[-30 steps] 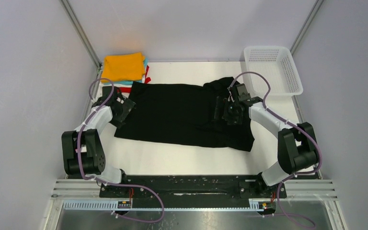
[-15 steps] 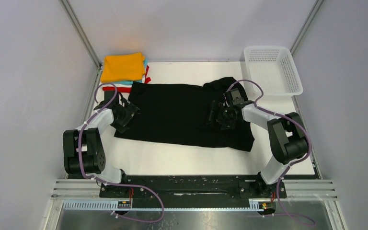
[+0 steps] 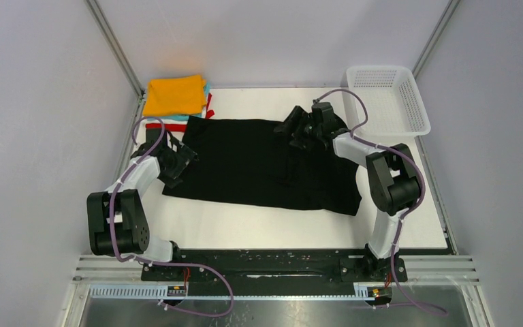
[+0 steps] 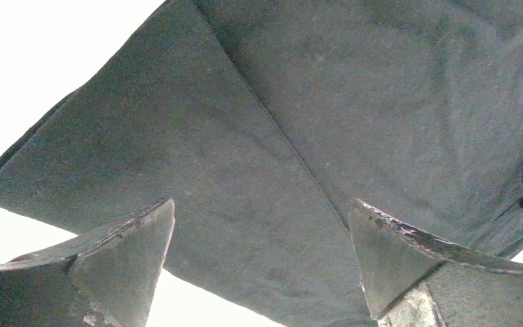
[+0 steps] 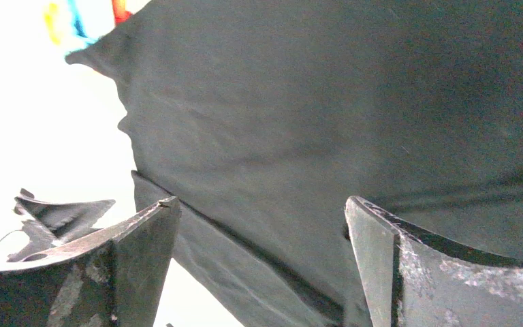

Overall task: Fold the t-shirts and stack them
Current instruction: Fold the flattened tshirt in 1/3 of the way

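Both empty and wide, my left claw (image 3: 182,157) hangs at the left edge of the black t-shirt (image 3: 245,167) spread flat across the table (image 3: 279,221), my right claw (image 3: 290,129) at its far-right corner, placed to pinch a fold.

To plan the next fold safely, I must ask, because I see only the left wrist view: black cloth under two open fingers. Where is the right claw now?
Observer: The right claw is open, over the far right part of the black t-shirt.
Operator: Does it hold cloth?
Observer: No. In the right wrist view nothing sits between its fingers; the shirt lies below them.
Operator: What lies at the far left?
Observer: A folded stack in the far left corner of the table, with an orange t-shirt on top, beside the black shirt's far left corner.
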`<action>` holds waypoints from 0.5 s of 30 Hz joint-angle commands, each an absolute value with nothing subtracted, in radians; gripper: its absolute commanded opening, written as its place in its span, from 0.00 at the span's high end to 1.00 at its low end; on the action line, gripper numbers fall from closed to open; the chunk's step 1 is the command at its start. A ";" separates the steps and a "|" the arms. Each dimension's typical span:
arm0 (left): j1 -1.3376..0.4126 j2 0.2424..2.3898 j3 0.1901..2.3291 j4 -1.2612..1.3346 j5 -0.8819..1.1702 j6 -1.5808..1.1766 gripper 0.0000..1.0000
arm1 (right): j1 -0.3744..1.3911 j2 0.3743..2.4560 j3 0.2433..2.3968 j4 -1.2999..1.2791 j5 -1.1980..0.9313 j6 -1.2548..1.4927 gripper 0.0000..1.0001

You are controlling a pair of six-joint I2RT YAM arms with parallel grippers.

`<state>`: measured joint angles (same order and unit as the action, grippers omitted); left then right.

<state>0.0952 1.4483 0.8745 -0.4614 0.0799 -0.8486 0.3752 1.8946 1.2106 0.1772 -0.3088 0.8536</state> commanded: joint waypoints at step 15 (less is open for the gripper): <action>-0.048 1.662 0.972 -0.301 0.101 -0.884 0.01 | 0.445 1.608 0.860 -0.158 -0.185 0.691 0.00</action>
